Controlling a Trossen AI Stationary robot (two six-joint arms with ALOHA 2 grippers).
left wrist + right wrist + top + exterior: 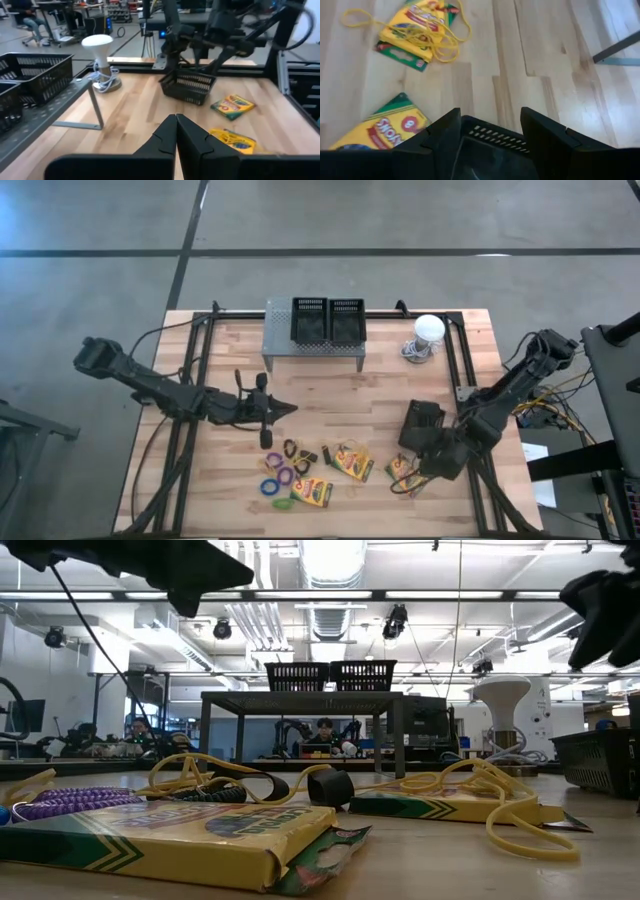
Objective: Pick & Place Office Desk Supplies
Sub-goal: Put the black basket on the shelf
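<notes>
The right gripper (490,137), filling the bottom of its wrist view, straddles the rim of a black mesh bin (421,425) at right of centre in the high view, so the step looks like taking hold of this bin for loading. Next it likely needs a clear spot beside the crayon boxes (352,462) and elastic loops (277,478) at lower centre. The left gripper (176,131) hovers closed and empty at centre-left; the bin's base is hidden.

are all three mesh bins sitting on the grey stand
No: only two mesh bins sit on the grey stand; the third bin is down at the right gripper.
</notes>
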